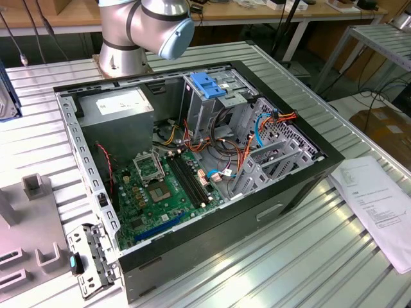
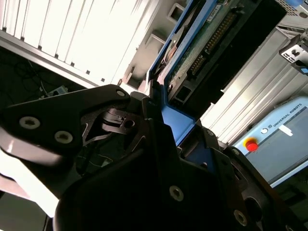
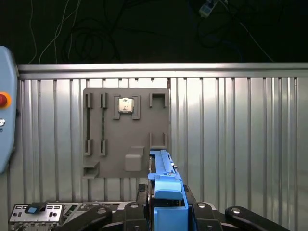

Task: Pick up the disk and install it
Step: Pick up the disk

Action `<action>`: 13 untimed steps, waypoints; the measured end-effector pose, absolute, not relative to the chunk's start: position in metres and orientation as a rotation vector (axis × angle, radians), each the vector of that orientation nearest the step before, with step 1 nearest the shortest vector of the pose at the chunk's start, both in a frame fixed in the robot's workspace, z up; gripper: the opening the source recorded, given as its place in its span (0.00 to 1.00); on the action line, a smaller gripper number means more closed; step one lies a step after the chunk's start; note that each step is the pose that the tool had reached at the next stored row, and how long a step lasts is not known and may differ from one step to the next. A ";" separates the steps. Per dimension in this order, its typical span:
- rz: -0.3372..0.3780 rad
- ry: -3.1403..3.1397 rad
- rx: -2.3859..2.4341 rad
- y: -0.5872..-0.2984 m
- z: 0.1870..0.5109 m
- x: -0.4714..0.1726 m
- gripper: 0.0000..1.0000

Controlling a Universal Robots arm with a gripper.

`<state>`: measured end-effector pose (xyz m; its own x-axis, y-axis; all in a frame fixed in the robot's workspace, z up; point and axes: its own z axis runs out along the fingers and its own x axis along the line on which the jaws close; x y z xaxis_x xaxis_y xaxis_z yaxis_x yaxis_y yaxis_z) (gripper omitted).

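Note:
In both wrist views my gripper (image 3: pixel 166 211) (image 2: pixel 163 113) is shut on the disk. The disk's bright blue carrier rail (image 3: pixel 167 188) sits between the black fingers, seen edge-on. The second wrist view shows the disk (image 2: pixel 208 36) reaching away from the jaws, its green circuit-board side facing the camera inside the blue frame. It is over the edge of a grey fixture plate (image 3: pixel 110 159), by an upright slot (image 3: pixel 159 141). I cannot tell whether it touches the slot. The open computer case (image 1: pixel 302 176) lies on the table in the exterior view.
A grey drive cage with a blue handle (image 1: pixel 207 85) stands at the case's back. The fixture plate holds a small chip (image 3: pixel 125 105). A teach pendant (image 2: pixel 281 137) lies near it. A loose panel (image 1: pixel 90 263) and a paper sheet (image 1: pixel 379 205) flank the case.

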<state>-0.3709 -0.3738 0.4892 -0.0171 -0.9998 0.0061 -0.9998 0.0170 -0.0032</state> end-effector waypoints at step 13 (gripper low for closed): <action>0.010 -2.239 2.201 -0.376 0.489 -0.347 0.37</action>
<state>-0.3466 -0.3756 0.4892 -0.0170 -0.9998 0.0061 -0.9999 0.0170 -0.0032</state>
